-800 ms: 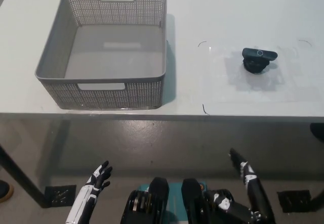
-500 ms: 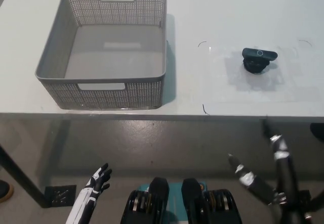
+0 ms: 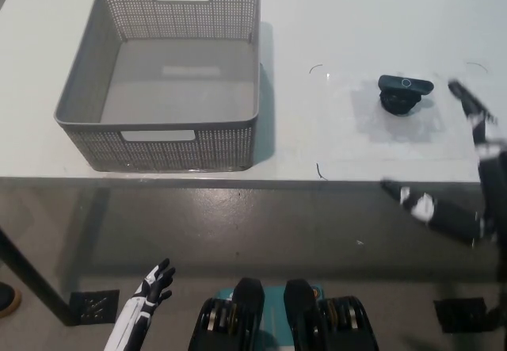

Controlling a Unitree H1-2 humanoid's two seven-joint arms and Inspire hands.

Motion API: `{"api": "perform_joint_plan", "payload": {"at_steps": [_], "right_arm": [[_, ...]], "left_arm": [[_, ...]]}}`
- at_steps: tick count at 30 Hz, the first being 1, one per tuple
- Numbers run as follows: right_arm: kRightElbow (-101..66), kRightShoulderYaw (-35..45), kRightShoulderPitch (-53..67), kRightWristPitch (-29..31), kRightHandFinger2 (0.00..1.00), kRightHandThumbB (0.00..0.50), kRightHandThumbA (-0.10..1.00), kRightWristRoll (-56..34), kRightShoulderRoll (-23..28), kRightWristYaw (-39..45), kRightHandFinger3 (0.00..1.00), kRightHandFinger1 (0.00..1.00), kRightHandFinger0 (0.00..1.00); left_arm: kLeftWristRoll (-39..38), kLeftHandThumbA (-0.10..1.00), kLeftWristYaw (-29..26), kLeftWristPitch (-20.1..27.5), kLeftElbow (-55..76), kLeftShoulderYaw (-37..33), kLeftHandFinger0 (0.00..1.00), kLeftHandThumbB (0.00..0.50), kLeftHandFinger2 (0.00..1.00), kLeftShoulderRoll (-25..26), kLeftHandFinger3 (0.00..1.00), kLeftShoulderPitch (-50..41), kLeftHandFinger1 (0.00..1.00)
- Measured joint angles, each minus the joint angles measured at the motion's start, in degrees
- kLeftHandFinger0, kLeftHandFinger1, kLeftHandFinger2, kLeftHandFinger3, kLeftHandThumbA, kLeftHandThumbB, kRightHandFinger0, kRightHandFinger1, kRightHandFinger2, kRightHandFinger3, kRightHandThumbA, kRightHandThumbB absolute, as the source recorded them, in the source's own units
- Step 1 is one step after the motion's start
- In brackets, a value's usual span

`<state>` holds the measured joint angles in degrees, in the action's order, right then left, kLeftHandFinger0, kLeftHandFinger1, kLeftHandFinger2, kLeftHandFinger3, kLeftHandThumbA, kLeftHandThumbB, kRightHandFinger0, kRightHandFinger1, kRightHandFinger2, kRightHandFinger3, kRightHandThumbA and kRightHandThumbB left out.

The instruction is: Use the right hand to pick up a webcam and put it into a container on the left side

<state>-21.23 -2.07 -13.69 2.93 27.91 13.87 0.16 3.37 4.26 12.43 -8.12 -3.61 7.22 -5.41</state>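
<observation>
White tabletop fills most of my head view, its near edge running across the middle of the picture above a grey floor. On its right half the webcam sits upright on its clip base, lens bar level, inside a faintly marked patch that looks to me like a set-down spot chosen so the right arm can reach it from the front. On the left half stands the grey perforated basket, open-topped and holding nothing, well apart from the webcam; I take its place there as the drop point the task names.

My right hand is up at the table's right edge, near the webcam but not touching it, its black fingers spread wide and holding nothing, one reaching over the table surface just beside the marked patch and another pointing out below the edge. I judge that wide spread to be the setting for a grasp not yet begun: the hand has to come in over the webcam before it can close.

My left hand rests low at the lower left, below the table, fingers apart and holding nothing, clear of the basket so the drop path is free.
</observation>
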Motion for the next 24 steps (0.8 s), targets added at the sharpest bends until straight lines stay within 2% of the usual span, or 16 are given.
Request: {"api": "perform_joint_plan", "payload": {"at_steps": [2, 4, 7, 10, 15, 24], "right_arm": [[1.4, -0.1, -4.0, -2.4, 1.0, 0.489, 0.93, 0.7, 1.6, 1.7, 1.0, 1.0, 1.0], [4.0, -0.3, -8.3, -4.6, 1.0, 0.499, 0.94, 1.1, 3.1, 3.2, 1.0, 1.0, 1.0], [10.1, -1.7, -15.7, -7.7, 1.0, 0.5, 0.93, 1.9, 5.3, 5.8, 1.0, 1.0, 1.0], [17.6, -3.8, -22.5, -10.2, 1.0, 0.5, 0.97, 2.6, 6.5, 8.0, 1.0, 1.0, 1.0], [31.2, -8.3, -32.7, -13.6, 1.0, 0.5, 0.96, 4.3, 7.9, 11.5, 1.0, 1.0, 1.0], [56.3, -14.5, -47.4, -15.3, 1.0, 0.5, 0.92, 4.7, 8.2, 16.1, 1.0, 1.0, 1.0]], "left_arm": [[0.0, 1.0, 0.0, 0.0, 0.0, 0.0, 1.0, 0.142, 1.0, 0.0, 1.0, -0.1, 1.0], [0.0, 1.0, 0.0, 0.0, 0.0, 0.0, 1.0, 0.149, 1.0, -0.1, 1.0, -0.1, 1.0], [0.0, 1.0, 0.0, 0.0, 0.0, 0.0, 1.0, 0.158, 1.0, -0.1, 1.0, -0.2, 1.0], [0.0, 1.0, 0.0, 0.0, 0.0, 0.0, 1.0, 0.154, 1.0, -0.2, 1.0, -0.2, 1.0], [0.0, 1.0, 0.0, 0.1, -0.1, 0.0, 1.0, 0.141, 1.0, -0.1, 1.0, -0.2, 1.0], [0.0, 1.0, 0.0, 0.9, -0.2, 0.0, 1.0, 0.142, 1.0, -0.1, 1.0, -0.4, 1.0]]}}
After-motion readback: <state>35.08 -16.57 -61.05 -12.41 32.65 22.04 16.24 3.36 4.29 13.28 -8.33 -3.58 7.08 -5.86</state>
